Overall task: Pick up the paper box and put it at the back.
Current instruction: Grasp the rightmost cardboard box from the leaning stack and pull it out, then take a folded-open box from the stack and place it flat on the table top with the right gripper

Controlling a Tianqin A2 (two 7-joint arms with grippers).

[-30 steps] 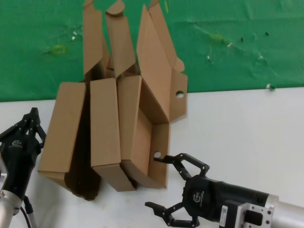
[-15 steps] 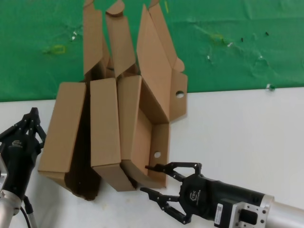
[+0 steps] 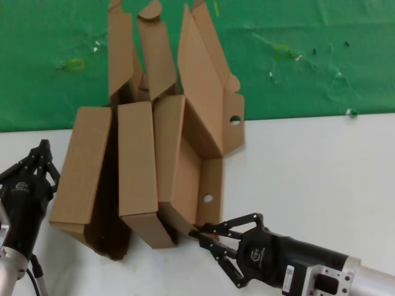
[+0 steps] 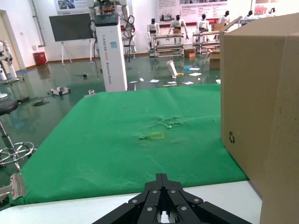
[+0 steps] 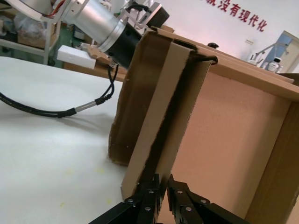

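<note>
Paper box (image 3: 197, 160) rightmost of boxes (image 3: 114, 166), right claw (image 3: 207, 237) before it

Three plain brown boxes (image 3: 108, 172) side by side on white tabletop (image 3: 308, 160).

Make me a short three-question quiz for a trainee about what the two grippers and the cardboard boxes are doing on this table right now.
1. True or false: the right gripper is at the near edge of the paper box.
2. Where is the left gripper? A) beside the leftmost box, holding nothing B) inside a box
3. What colour is the backdrop behind the boxes?

Key: 1 true; 2 A; 3 green.
</note>
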